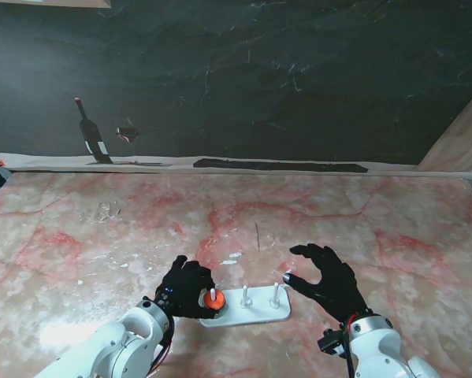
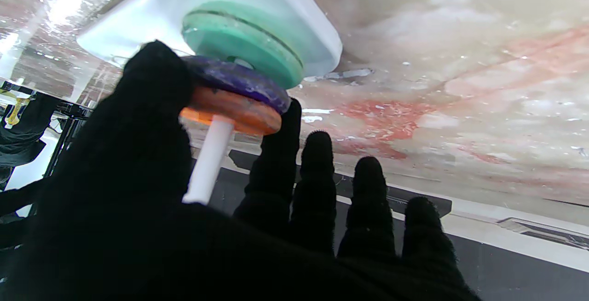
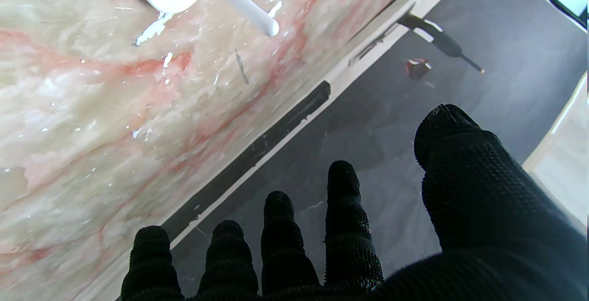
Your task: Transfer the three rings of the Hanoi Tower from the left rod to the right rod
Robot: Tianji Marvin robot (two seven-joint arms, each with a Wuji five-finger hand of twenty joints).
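Our black-gloved left hand (image 1: 187, 287) is part open around the small orange ring (image 2: 231, 112) atop the purple ring (image 2: 239, 81) and green ring (image 2: 244, 45) on the left white rod (image 2: 209, 160). Our right hand (image 1: 328, 279) hovers spread, holding nothing, beside the right rod (image 1: 275, 294).

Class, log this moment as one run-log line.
left hand: part open around orange plastic ring, left white rod | right hand: open, hovering | rings moved: none

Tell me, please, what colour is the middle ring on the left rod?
Dark purple ring, seen best from the left wrist.
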